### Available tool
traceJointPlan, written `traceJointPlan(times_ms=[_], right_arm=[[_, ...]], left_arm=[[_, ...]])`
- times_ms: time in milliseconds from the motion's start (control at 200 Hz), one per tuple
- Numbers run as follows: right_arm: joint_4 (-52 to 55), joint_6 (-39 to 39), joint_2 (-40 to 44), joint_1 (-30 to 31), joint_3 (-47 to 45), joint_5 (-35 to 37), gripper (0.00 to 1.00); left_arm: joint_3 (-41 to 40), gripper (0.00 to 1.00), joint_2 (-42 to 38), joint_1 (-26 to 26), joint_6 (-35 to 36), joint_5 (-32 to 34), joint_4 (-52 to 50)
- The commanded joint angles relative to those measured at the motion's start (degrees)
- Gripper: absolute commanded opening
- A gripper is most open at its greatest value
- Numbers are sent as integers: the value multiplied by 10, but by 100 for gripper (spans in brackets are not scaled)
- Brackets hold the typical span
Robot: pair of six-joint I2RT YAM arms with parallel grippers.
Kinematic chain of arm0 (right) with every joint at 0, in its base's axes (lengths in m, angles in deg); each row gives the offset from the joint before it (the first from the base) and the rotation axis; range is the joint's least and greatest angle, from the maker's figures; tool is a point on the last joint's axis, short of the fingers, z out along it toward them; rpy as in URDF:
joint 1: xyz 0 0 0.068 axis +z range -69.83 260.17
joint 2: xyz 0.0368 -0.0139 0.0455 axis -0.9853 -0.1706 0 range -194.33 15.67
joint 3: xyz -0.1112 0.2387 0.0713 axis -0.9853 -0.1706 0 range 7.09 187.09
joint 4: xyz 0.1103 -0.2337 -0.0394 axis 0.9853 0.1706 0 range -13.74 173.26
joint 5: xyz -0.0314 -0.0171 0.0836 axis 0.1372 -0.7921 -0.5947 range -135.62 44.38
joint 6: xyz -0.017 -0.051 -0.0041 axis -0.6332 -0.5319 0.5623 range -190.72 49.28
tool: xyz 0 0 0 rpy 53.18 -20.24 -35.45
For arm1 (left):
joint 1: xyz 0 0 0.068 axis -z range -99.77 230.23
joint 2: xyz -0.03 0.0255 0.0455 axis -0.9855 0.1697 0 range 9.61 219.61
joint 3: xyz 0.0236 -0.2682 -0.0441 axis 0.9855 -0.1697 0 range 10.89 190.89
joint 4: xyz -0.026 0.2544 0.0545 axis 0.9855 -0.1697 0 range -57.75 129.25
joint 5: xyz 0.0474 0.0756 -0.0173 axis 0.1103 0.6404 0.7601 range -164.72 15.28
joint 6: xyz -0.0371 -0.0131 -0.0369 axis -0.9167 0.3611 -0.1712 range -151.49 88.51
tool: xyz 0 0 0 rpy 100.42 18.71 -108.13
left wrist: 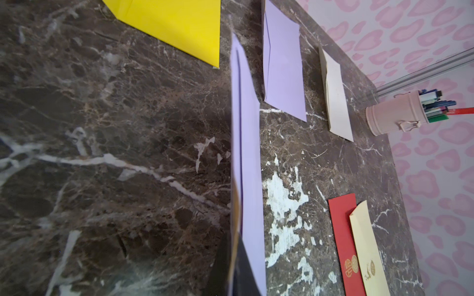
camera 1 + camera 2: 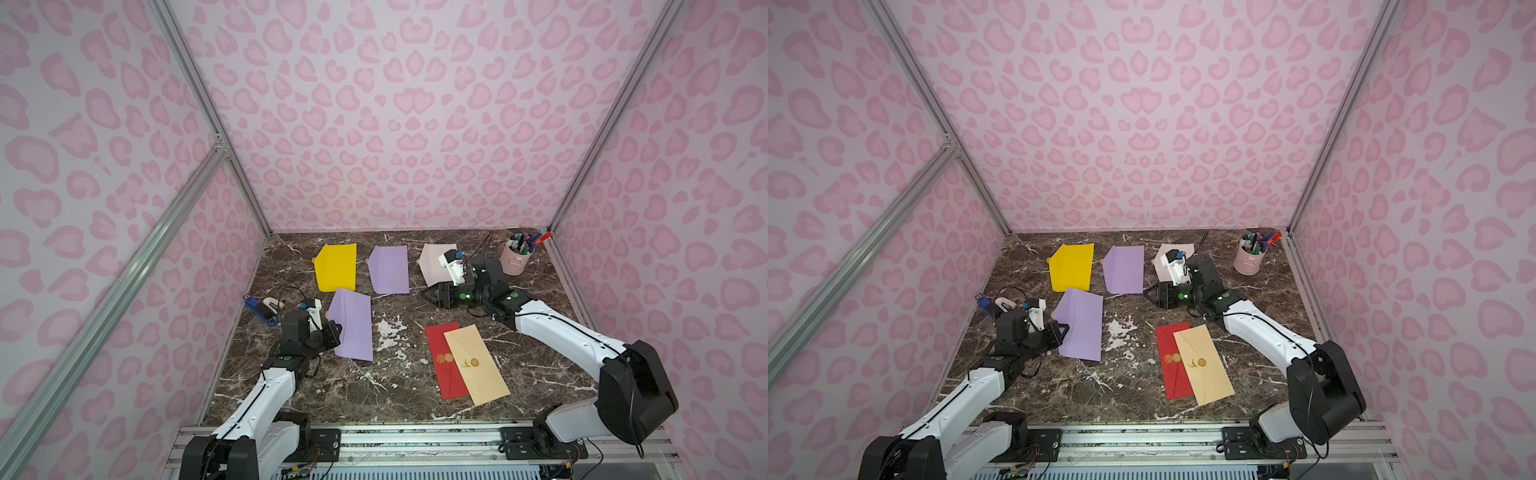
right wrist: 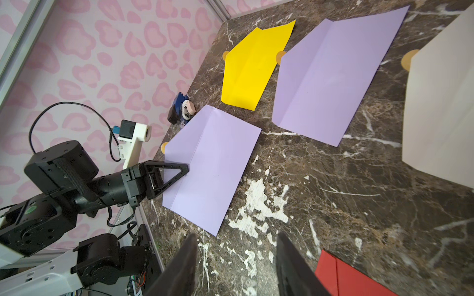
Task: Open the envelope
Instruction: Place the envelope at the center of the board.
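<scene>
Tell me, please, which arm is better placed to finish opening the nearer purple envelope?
Left. The left gripper is shut on the flap side of the nearer purple envelope, while the right gripper hangs open and empty, apart from it.

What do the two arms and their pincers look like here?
Left arm and right arm: white link shells, black joint housings, green round stickers, thin black cables alongside. Left pincer: black fingers shaped as open triangles. Right pincer: black as well. Each wrist carries a white camera mount.
</scene>
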Motion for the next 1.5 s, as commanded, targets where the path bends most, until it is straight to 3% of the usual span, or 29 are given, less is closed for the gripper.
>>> traceJointPlan(times_ms=[0, 185, 240, 285, 360, 430, 580, 655, 725, 775, 920, 1035, 1300, 1495], right_arm=[[-13, -1, 4, -1, -4, 1, 50], [-13, -5, 2, -3, -10, 1, 50], [-14, -5, 1, -3, -11, 2, 50], [-14, -5, 1, -4, -11, 1, 50], [-14, -6, 0, -4, -11, 1, 50], [-14, -5, 0, -4, -11, 1, 50], [-15, -4, -4, -4, -13, 0, 50], [-20, -1, -10, -2, -12, -3, 50], [-23, 2, -16, 0, -9, -4, 50], [-23, 6, -19, 3, -7, -1, 50], [-20, 9, -17, 14, -6, 20, 50], [-13, 10, -16, 17, -5, 27, 50], [-8, 10, -11, 19, -6, 36, 51], [-10, 10, -18, 20, -7, 33, 51]], left_arm=[[13, 4, 11, -1, 6, 36, -42], [22, 7, 3, -1, 4, 82, -72], [25, 20, -3, -1, 2, 102, -84], [26, 40, -9, -1, 1, 116, -92], [29, 42, -24, -1, -2, 146, -109], [33, 55, -41, -1, -5, 171, -124], [52, 55, -79, -1, 7, 192, -143], [53, 56, -78, -1, 16, 107, -95], [45, 50, -49, 10, -1, 2, -19], [43, 46, -20, 34, -8, -26, 20], [56, 48, 51, 140, -10, 22, 65], [76, 48, 113, 190, -15, 55, 85], [73, 42, 213, 221, -41, 64, 119], [60, 41, 231, 247, -54, 71, 140]])
